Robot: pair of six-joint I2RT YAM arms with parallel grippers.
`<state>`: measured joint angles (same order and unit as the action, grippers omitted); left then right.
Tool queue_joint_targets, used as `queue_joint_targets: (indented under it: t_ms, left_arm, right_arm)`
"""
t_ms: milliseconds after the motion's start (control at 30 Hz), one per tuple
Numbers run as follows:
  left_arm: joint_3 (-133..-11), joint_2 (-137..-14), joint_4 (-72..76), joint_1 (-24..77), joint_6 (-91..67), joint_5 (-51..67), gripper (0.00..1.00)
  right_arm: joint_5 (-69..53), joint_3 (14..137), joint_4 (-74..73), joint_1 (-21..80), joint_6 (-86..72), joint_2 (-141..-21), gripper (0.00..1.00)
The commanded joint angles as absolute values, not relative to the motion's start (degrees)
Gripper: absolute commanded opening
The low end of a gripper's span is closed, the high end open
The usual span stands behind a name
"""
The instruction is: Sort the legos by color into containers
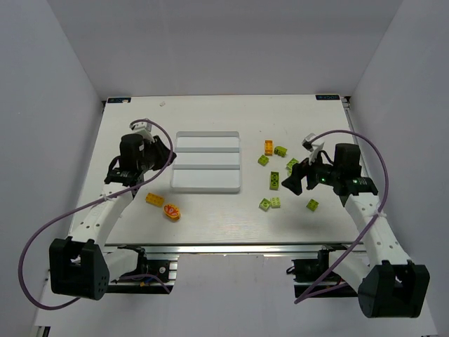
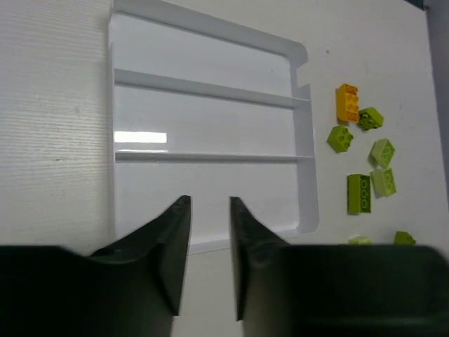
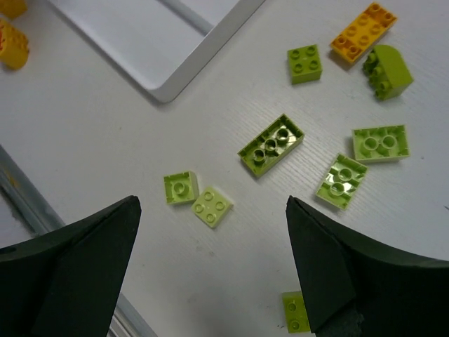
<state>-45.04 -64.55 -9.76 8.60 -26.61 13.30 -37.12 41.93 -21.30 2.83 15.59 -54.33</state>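
The white tray [image 1: 207, 184] has three long compartments, and all of them look empty [image 2: 210, 126]. Lime green legos lie scattered to its right, among them a long overturned one [image 3: 271, 145] and a pair of small ones [image 3: 181, 187]. An orange lego [image 3: 363, 31] lies at the far end of that group. Two more orange pieces [image 1: 154, 199] rest on the table left of the tray's near corner. My left gripper [image 1: 169, 157] [image 2: 209, 200] hovers at the tray's left edge, its jaws a narrow gap apart and empty. My right gripper [image 1: 289, 184] [image 3: 212, 202] hangs wide open above the green legos, holding nothing.
White walls enclose the table on three sides. A metal rail [image 1: 231, 247] runs along the near edge between the arm bases. Purple cables [image 1: 42, 239] loop beside both arms. One lime green lego [image 1: 312, 204] lies apart, near the right arm.
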Motion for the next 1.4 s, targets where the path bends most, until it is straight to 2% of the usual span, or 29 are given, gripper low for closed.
queue_joint_targets:
  t_ms: [0,67,100,133,167,200,233,267,300,367,467,767,900,1067,1267,1367]
  left_arm:
    - [-47.63,-66.44,-12.39,8.79,-27.59,8.1,0.34]
    - [-48.51,-68.8,-14.67,8.79,-29.26,7.65,0.34]
    - [-48.86,-69.51,-15.46,8.01,-29.7,7.3,0.49]
    - [-49.65,-70.39,-18.78,7.39,-30.49,7.03,0.6]
    - [-50.35,-72.14,-20.81,7.38,-32.41,6.6,0.66]
    - [-51.23,-73.12,-23.27,7.38,-33.04,4.59,0.7]
    - [-52.72,-73.73,-27.9,7.38,-33.48,0.92,0.76]
    - [-52.82,-74.35,-29.78,7.38,-35.31,-1.99,0.78]
    - [-52.82,-74.27,-32.23,7.38,-36.29,-3.41,0.78]
    - [-51.52,-73.14,-33.74,7.38,-39.35,-6.14,0.8]
    - [-50.19,-71.55,-38.04,7.38,-44.27,-10.18,0.81]
    - [-48.87,-68.64,-49.92,7.38,-56.85,-16.69,0.79]
    - [-44.74,-70.39,-46.86,6.86,-60.64,-15.48,0.76]
    - [-45.7,-79.0,-45.18,6.86,-63.72,-12.57,0.75]
    - [-44.47,-82.08,-40.44,6.86,-64.42,-13.8,0.72]
    - [-44.91,-85.16,-39.9,6.33,-64.6,-13.97,0.64]
  right_arm:
    - [-43.92,48.15,-26.45,4.04,24.52,-57.91,0.89]
    - [-43.33,49.04,-25.76,5.0,22.95,-58.88,0.89]
    - [-41.76,48.78,-23.05,5.27,21.11,-58.97,0.84]
    - [-40.62,48.43,-21.55,5.53,19.7,-59.24,0.76]
    - [-38.17,47.91,-20.05,6.32,18.12,-59.85,0.6]
    - [-37.1,47.55,-18.21,6.42,15.58,-60.29,0.26]
    - [-36.13,47.37,-17.5,6.85,14.34,-60.47,0.19]
    - [-34.73,47.37,-17.32,7.55,13.46,-60.9,0.2]
    - [-34.19,47.72,-18.18,7.73,13.1,-60.82,0.41]
    - [-33.05,47.46,-18.02,8.26,11.87,-59.51,0.68]
    - [-32.34,46.14,-17.49,8.61,11.69,-57.14,0.78]
    - [-32.61,45.88,-18.9,8.7,12.22,-55.11,0.79]
    - [-31.82,45.44,-18.72,8.44,12.74,-54.23,0.79]
    - [-31.99,45.26,-18.98,8.35,13.09,-53.44,0.8]
    - [-32.17,45.35,-19.07,8.26,13.36,-53.44,0.8]
    - [-32.26,45.35,-19.07,8.26,13.53,-53.7,0.8]
